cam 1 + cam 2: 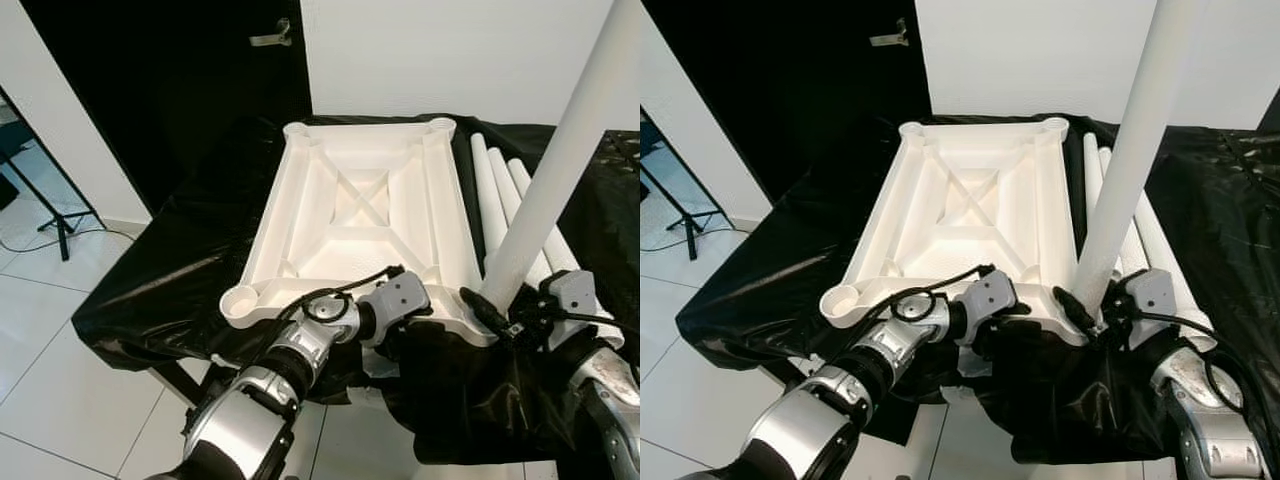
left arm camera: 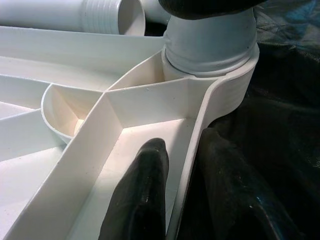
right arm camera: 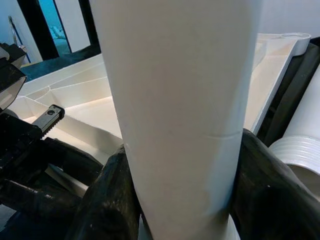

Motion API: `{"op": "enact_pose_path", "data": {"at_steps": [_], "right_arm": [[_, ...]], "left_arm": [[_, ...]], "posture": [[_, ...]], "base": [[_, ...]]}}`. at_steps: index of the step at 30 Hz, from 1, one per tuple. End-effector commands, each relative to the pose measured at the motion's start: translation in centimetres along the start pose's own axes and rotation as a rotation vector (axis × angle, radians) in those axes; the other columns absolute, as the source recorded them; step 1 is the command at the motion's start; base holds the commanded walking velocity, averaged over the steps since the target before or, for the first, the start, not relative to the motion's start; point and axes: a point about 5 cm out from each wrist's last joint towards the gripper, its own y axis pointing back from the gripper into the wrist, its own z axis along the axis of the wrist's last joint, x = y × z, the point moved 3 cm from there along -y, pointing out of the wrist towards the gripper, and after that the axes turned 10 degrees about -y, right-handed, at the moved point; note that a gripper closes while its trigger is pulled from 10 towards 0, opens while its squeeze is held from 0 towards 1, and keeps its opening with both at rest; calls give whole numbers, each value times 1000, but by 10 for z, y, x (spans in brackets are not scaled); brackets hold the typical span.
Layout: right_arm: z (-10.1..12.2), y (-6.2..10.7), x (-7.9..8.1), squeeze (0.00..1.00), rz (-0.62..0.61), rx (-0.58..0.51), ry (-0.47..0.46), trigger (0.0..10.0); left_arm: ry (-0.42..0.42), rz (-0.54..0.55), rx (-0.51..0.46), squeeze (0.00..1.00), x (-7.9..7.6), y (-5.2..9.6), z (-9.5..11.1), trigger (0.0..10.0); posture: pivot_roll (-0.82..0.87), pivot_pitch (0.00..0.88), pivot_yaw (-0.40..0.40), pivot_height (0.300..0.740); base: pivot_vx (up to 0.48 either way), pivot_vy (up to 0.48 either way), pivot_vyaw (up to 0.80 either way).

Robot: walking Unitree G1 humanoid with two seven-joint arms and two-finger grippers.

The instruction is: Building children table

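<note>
A white table top (image 1: 330, 250) lies upside down on a black-draped table (image 1: 190, 250). A long white leg (image 1: 560, 160) stands upright in the near right corner socket (image 2: 210, 50). My right gripper (image 1: 505, 315) is shut on the leg's lower end, its black fingers (image 3: 105, 200) pressing on both sides. My left gripper (image 1: 420, 315) is shut on the table top's near rim (image 2: 187, 150) just beside that socket, one finger inside the wall and the other outside. The near left socket (image 1: 243, 300) holds nothing.
Spare white legs (image 1: 495, 190) lie side by side on the cloth to the right of the table top. A black door with a metal handle (image 1: 272, 38) stands behind. A dark stand (image 1: 60, 225) is on the tiled floor at the left.
</note>
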Motion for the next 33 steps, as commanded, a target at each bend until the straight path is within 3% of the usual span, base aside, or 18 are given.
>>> {"op": "enact_pose_path", "data": {"at_steps": [1,3,5,7,10,14,17,18,19,20,21,22,26,27,28,29,33], "right_arm": [[-19,-3,25,0,40,29,-107,0],[-19,-4,25,0,-18,-2,-128,0],[-17,-5,22,0,-156,-71,-149,0],[-17,-4,20,0,-192,-89,-154,0],[-17,3,10,0,-392,-138,-158,0],[-17,9,3,0,-499,-151,-141,0],[-17,9,2,0,-508,-141,-130,0],[-17,8,3,0,-500,-135,-122,4510],[-16,7,4,0,-491,-130,-113,10000],[-16,7,4,0,-491,-130,-113,10000],[-14,6,4,937,-481,-139,-109,10000],[-11,5,4,1000,-455,-149,-96,10000],[-8,0,8,1000,-382,-143,-71,10000],[-8,-1,10,0,-330,-123,-53,10000],[-8,-1,10,0,-330,-123,-53,10000],[-9,-1,11,0,-224,-79,-4,10000],[-7,3,5,0,-172,-50,42,10000]], "left_arm": [[129,26,159,0,-22,5,-45,10000],[129,25,159,0,-23,5,-45,10000],[130,24,159,0,-23,5,-45,10000],[130,24,159,0,-23,5,-45,10000],[130,24,160,0,-23,6,-46,10000],[127,18,163,0,-24,6,-46,10000],[125,15,162,0,-24,5,-45,10000],[124,13,161,0,-24,5,-45,10000],[122,11,161,0,-25,4,-45,10000],[122,11,161,0,-25,4,-45,10000],[121,10,161,0,-25,4,-45,10000],[121,9,161,0,-25,4,-45,10000],[121,8,162,0,-26,4,-45,10000],[122,7,162,0,-26,4,-45,10000],[122,7,162,0,-26,4,-45,10000],[122,4,163,0,-27,3,-45,10000],[121,3,163,0,-27,3,-45,10000]], "posture": [[106,0,28,740],[106,0,28,740],[105,0,28,740],[106,0,27,740],[105,0,33,740],[98,0,37,740],[95,0,38,740],[93,0,39,740],[91,0,40,740],[91,0,40,740],[91,0,39,740],[89,0,38,740],[86,0,39,740],[84,0,39,740],[84,0,39,740],[82,0,40,740],[81,0,41,740]], "base": [[0,0,0],[0,0,0],[0,0,0],[0,0,0],[0,0,0],[0,0,0],[0,0,0],[0,0,0],[0,0,0],[0,0,0],[0,0,0],[0,0,0],[0,0,0],[0,0,0],[0,0,0],[0,0,0],[0,0,0]]}}
